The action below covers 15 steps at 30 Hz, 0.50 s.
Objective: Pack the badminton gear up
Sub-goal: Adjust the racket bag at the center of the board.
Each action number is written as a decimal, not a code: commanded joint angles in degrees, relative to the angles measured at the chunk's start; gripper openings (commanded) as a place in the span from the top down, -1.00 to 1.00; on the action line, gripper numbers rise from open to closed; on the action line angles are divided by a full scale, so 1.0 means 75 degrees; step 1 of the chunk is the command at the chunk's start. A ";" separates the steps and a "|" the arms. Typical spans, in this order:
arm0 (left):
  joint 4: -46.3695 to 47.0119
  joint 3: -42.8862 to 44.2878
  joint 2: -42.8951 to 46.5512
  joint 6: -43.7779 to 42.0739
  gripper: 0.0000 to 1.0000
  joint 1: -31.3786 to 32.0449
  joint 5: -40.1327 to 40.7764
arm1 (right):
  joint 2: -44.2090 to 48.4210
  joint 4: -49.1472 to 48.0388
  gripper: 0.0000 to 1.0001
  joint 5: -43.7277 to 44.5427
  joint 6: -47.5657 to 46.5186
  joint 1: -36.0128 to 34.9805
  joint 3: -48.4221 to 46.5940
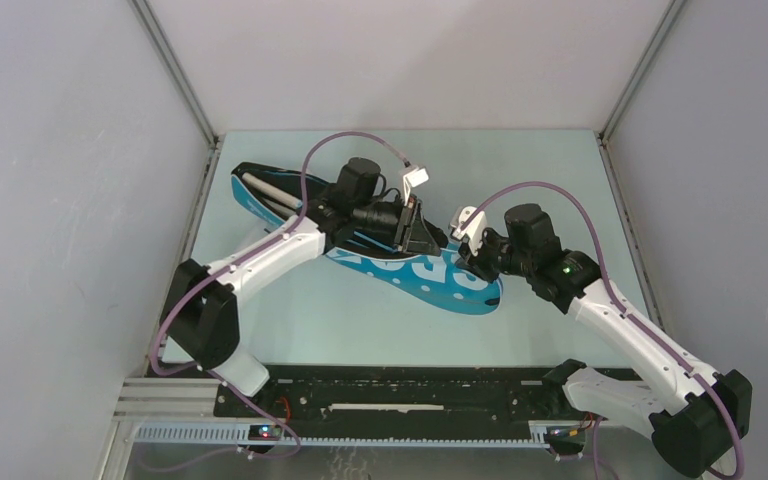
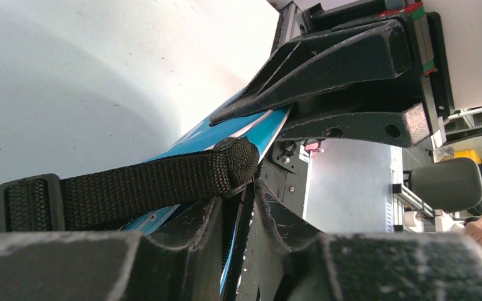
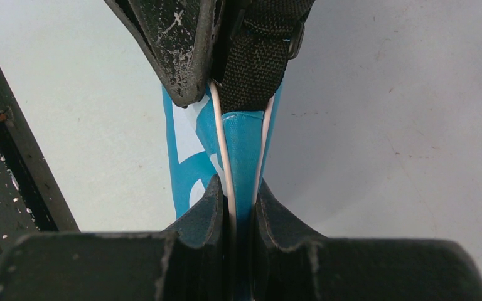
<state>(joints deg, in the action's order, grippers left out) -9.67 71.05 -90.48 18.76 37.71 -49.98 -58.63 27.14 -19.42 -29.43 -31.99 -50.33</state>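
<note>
**Item 1 – racket bag** (image 1: 430, 278): blue with white lettering, slanting diagonally over the pale table (image 1: 360, 330) with its right part held up off it, one end toward the far left corner and the other pointing at the right arm. At the far-left end the bag is showing a dark interior, with a long white piece (image 1: 268, 190) lying inside – tube or handle, cannot tell which.

**Item 2 – black strap** (image 2: 150, 182): woven webbing with a black plastic buckle (image 2: 28, 202), running along the bag's upper edge and ending in a folded loop anchored at the seam.

**Item 3 – left gripper** (image 1: 418, 232): sitting over the middle of the bag, its fingers standing narrowly apart and straddling the seam right at the strap's anchor. Whether they are actually pressing on it cannot be told.

**Item 4 – right gripper** (image 1: 468, 250): just beside the left one, nearer the bag's near-right end. Its fingers are clamping the blue edge, with the white piping (image 3: 221, 138) running between them.
</note>
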 commanded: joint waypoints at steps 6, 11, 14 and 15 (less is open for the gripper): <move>-0.0172 0.0840 -0.0037 -0.0314 0.57 -0.0157 -0.0476 | -0.0321 0.0582 1.00 0.0376 -0.0237 -0.0086 0.0292; -0.0142 0.0985 -0.0076 -0.0013 0.60 -0.0270 -0.0576 | -0.0198 0.0593 1.00 0.0558 -0.0318 -0.0057 0.0401; -0.0016 0.0942 -0.0099 0.0278 0.67 -0.0303 -0.0622 | -0.0146 0.0612 1.00 0.0540 -0.0307 0.0032 0.0405; 0.0048 0.0907 -0.0114 0.0413 0.73 -0.0314 -0.0657 | -0.0135 0.0623 1.00 0.0528 -0.0306 0.0059 0.0405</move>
<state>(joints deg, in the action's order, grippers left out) -12.05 74.83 -91.39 18.55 35.83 -51.92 -58.41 26.94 -19.11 -29.47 -31.94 -50.30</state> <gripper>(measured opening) 0.176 0.209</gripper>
